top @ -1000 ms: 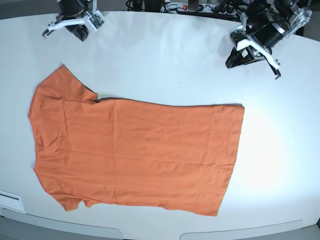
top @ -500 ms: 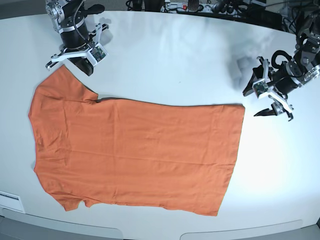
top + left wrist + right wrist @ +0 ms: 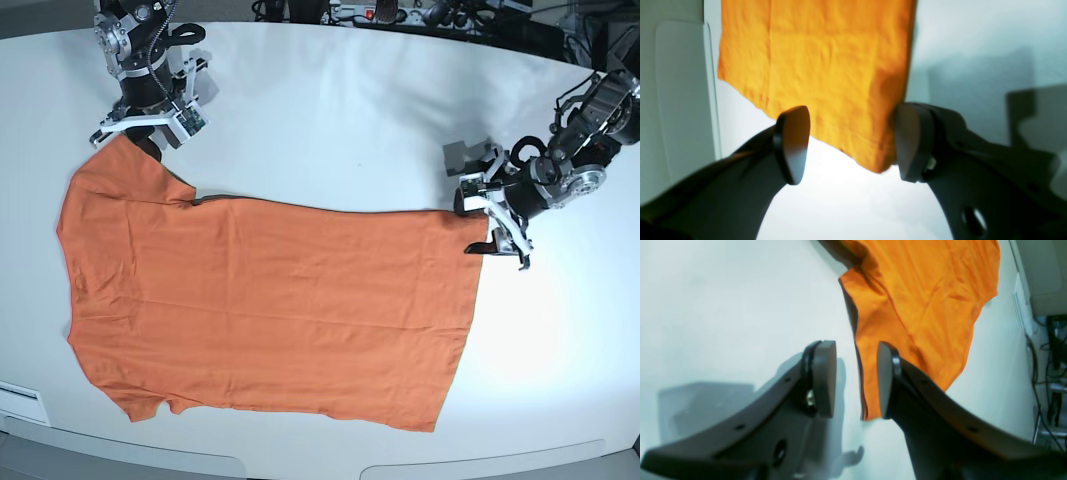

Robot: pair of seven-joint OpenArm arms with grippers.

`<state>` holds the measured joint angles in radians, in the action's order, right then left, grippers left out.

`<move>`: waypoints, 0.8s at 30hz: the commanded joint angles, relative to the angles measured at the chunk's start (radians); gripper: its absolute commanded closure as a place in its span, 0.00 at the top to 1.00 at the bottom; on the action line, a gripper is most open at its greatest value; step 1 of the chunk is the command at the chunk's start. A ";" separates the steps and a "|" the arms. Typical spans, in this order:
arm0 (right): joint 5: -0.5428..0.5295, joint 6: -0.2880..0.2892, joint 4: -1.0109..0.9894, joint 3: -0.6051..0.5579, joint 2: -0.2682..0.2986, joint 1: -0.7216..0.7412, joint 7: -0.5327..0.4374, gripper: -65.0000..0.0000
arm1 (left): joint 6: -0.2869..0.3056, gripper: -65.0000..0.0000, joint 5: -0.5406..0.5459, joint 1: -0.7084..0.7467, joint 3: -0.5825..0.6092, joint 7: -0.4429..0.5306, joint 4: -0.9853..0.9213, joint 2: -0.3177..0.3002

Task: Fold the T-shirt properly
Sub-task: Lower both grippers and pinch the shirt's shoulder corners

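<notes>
Left wrist view: your left gripper (image 3: 850, 143) has its jaws wide apart, one on each side of a corner of the T-shirt (image 3: 820, 66). Nothing is pinched yet. The cloth is plain orange, finely wrinkled, slightly blurred here.

Right wrist view: your right gripper (image 3: 853, 380) has its jaws partly apart, straddling the edge of a sleeve tip, with the cloth passing between them; no grip is closed on it. The sleeve shows soft creases and a seam line.

Base view: the shirt (image 3: 270, 300) lies flat and spread on the white counter (image 3: 350, 120), filling its near-left part, with the sleeves toward the left edge and the hem toward the right.

Judgement: expect thin, light, limp fabric that sags and drags rather than holding shape. Take hold at the far sleeve tip and far hem corner, pinching both layers, and lift both together to keep the fold edge straight.
</notes>
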<state>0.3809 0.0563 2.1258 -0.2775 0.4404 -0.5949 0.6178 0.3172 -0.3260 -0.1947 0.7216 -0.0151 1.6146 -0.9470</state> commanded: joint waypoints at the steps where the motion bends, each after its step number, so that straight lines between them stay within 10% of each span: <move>1: 0.008 -0.012 0.016 0.005 0.011 -0.001 -0.005 0.36 | 0.029 0.63 -0.024 -0.019 0.027 -0.025 -0.018 -0.014; 7: 0.007 -0.038 0.016 0.020 0.042 -0.001 0.005 0.36 | 0.031 0.58 -0.029 -0.086 0.111 0.019 -0.068 -0.014; 12: -0.072 -0.013 0.013 0.116 0.045 -0.001 0.003 0.42 | 0.031 0.01 -0.028 -0.085 0.111 0.017 -0.068 -0.003; 24: -0.172 0.121 -0.106 0.201 0.044 -0.004 -0.010 0.56 | 0.029 0.00 -0.006 -0.085 0.111 -0.005 -0.068 0.019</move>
<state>0.2008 0.1806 2.0113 -0.0830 0.4728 -0.5995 0.5976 0.3172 -0.3302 -0.2771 0.8318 -0.0036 1.5475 -0.9157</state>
